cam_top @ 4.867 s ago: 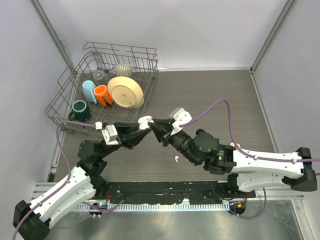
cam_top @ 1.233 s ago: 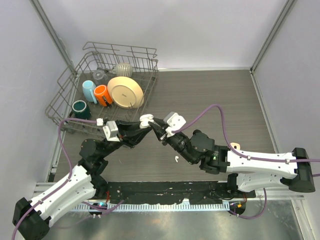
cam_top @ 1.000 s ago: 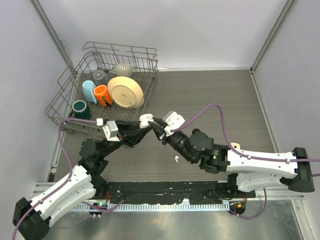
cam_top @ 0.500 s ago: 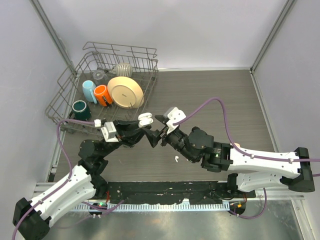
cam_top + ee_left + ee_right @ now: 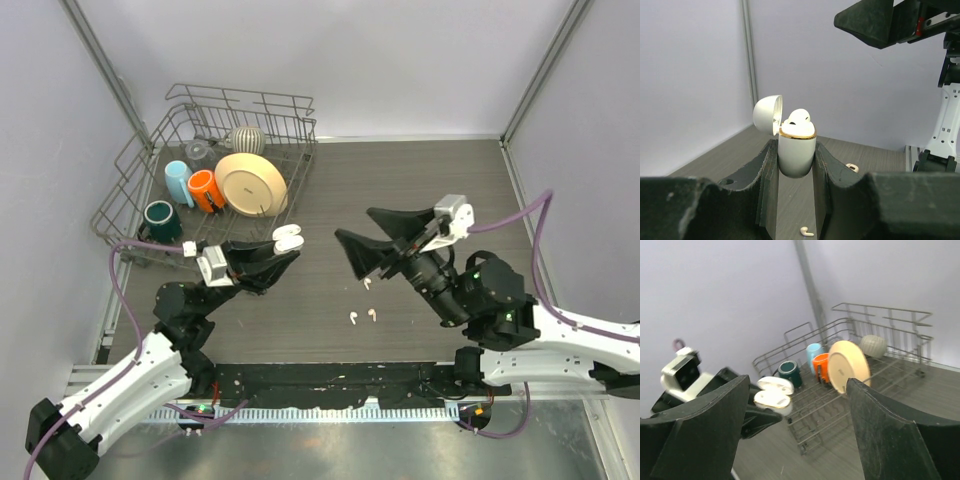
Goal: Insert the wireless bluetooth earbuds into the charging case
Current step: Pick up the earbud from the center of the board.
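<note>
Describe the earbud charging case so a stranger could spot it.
Find the wire dish rack at the far left. Just in front, the left pincer holds a small white case, lid open. Unlike the loose earbuds nearby, it's rounded with a gold rim.

Pale lilac walls (image 5: 400, 60) enclose a dark wood-grain table (image 5: 420, 180) under even light.
</note>
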